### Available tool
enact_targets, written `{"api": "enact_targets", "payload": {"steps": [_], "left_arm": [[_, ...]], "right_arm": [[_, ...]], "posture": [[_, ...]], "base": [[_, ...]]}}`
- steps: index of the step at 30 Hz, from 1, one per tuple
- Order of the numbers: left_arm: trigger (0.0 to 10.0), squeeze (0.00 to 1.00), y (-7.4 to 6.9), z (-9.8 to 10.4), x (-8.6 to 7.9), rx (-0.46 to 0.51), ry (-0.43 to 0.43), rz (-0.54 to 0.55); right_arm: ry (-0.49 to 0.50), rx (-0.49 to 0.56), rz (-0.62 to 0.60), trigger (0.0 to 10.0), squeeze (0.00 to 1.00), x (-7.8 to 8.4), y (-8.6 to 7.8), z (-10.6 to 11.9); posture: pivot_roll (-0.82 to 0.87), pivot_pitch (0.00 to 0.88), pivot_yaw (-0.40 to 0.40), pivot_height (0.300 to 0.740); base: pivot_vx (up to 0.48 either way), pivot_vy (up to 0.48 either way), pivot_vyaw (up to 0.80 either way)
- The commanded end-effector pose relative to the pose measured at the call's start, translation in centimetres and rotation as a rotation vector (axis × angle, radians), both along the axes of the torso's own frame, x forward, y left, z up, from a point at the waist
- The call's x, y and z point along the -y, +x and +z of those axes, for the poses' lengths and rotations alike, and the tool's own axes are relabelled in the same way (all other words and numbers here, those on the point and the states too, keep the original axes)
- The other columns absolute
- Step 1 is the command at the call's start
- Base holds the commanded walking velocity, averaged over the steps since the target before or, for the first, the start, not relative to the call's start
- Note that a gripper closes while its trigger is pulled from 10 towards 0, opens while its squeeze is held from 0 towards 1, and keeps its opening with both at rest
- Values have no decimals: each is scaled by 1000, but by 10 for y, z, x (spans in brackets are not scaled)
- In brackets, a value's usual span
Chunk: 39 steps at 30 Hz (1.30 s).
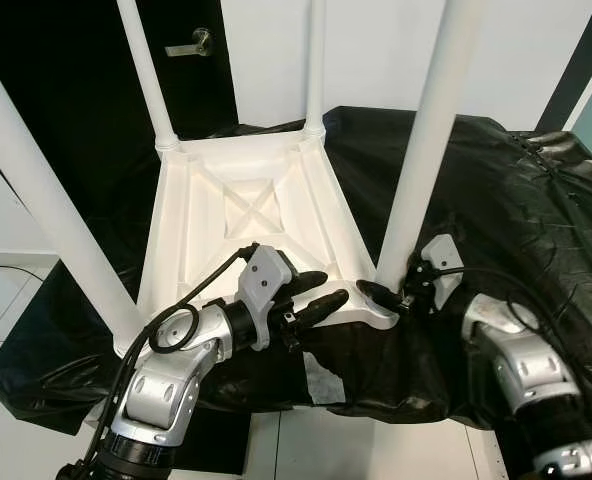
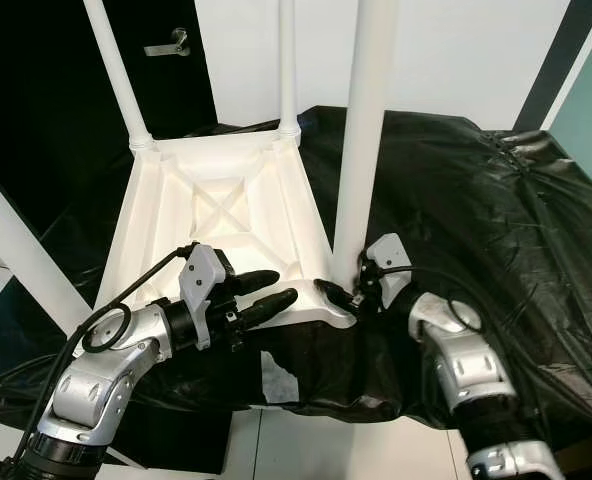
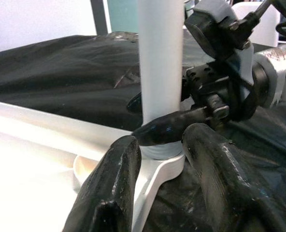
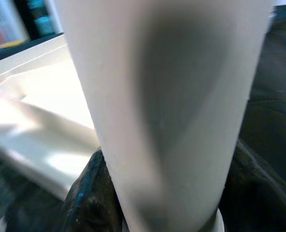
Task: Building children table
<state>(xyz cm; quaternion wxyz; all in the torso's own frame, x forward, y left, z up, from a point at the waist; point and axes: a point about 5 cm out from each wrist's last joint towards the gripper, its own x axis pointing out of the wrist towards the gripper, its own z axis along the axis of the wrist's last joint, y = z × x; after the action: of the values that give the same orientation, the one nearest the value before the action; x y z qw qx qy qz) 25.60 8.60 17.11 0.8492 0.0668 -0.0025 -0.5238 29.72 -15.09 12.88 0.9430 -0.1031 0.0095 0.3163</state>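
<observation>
A white children's table (image 1: 246,200) lies upside down on a black-covered surface, its legs pointing up. My right gripper (image 1: 388,294) is shut on the base of the front right leg (image 1: 426,130), just above its corner socket. In the right wrist view that leg (image 4: 172,96) stands between the black fingers (image 4: 92,193). My left gripper (image 1: 324,291) is open at the table's front rim, a short way left of that corner. In the left wrist view its fingers (image 3: 109,183) sit on either side of the socket (image 3: 164,162), facing the right gripper's finger (image 3: 172,128).
Three more white legs stand up: front left (image 1: 46,200), back left (image 1: 146,70), back right (image 1: 316,60). The crinkled black sheet (image 1: 516,200) spreads to the right. A dark door with a metal handle (image 1: 191,42) is behind. A white patch (image 1: 321,380) shows at the sheet's front edge.
</observation>
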Motion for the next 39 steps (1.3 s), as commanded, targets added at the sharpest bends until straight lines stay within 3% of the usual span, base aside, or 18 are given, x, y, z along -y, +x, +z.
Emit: {"api": "enact_targets", "payload": {"steps": [1,5,7,11,13,15,25,26,33,38,39], "left_arm": [[10000,0,0,-1,0,1,1,28],[10000,0,0,-2,1,-2,3,20],[10000,0,0,-2,2,-3,4,12],[10000,0,0,-2,4,-2,4,4],[10000,0,-1,-1,7,-1,2,-14],[10000,0,-2,-1,9,-1,2,-25],[10000,0,-2,-1,7,-1,10,-31],[10000,0,-2,-1,7,0,10,-28],[10000,0,0,0,6,6,8,-15],[10000,0,0,0,6,8,4,-11],[10000,0,1,1,6,10,3,-7]], "right_arm": [[-59,-57,-66,10000,0,3,-2,-14],[-10,-70,-161,10000,0,-6,-6,-18],[42,-76,-309,10000,0,-18,-8,-22],[91,-70,-451,10000,0,-30,-9,-22],[151,-88,-521,10000,0,-45,-12,-22],[177,-92,-529,10000,0,-54,-14,-21],[187,-86,-553,10000,0,-54,-17,-18],[189,-70,-544,10000,1000,-55,-17,-16],[215,-8,-419,10000,1000,-46,-17,-4],[171,31,-291,10000,1000,-30,-19,1],[145,34,-221,10000,1000,-25,-20,2]], "posture": [[-43,0,10,740],[-46,0,16,740],[-52,0,19,740],[-52,0,21,740],[-47,0,22,740],[-48,0,25,740],[-47,0,30,740],[-46,0,29,740],[-46,0,23,740],[-47,0,23,740],[-49,0,21,740]], "base": [[0,0,0],[0,0,0],[0,0,0],[0,0,0],[0,0,0],[0,0,0],[0,0,0],[0,0,0],[0,0,0],[0,0,0],[0,0,0]]}}
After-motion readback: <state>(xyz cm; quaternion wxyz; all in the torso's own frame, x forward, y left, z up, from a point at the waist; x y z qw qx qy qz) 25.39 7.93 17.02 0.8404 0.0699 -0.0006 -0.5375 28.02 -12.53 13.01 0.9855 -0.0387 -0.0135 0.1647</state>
